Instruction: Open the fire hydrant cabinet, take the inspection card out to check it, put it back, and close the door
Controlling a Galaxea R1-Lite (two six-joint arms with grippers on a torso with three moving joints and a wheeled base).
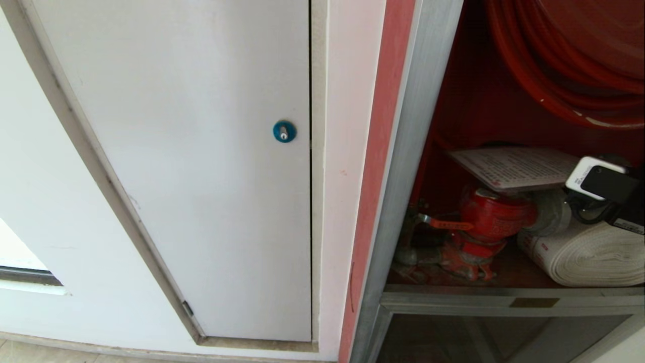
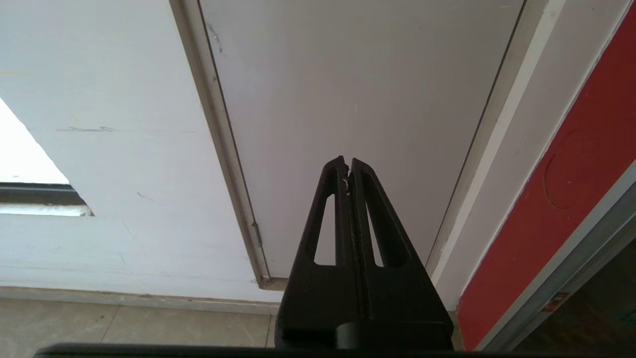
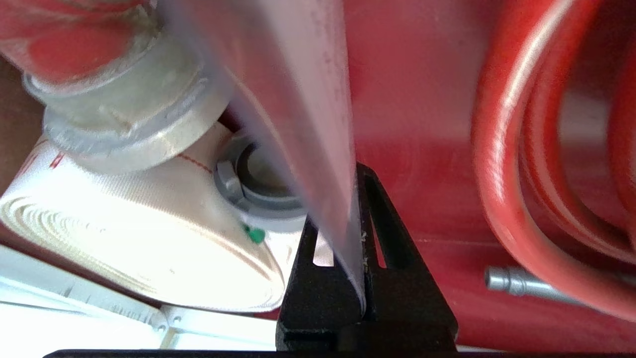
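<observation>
Right gripper: we pinch the inspection card by its edge, flat above the red valve, for checking.
Left gripper: pressed together, empty, parked.

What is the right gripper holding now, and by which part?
The right gripper is shut on the inspection card, pinching one edge of it inside the fire hydrant cabinet. The left gripper holds nothing.
</observation>
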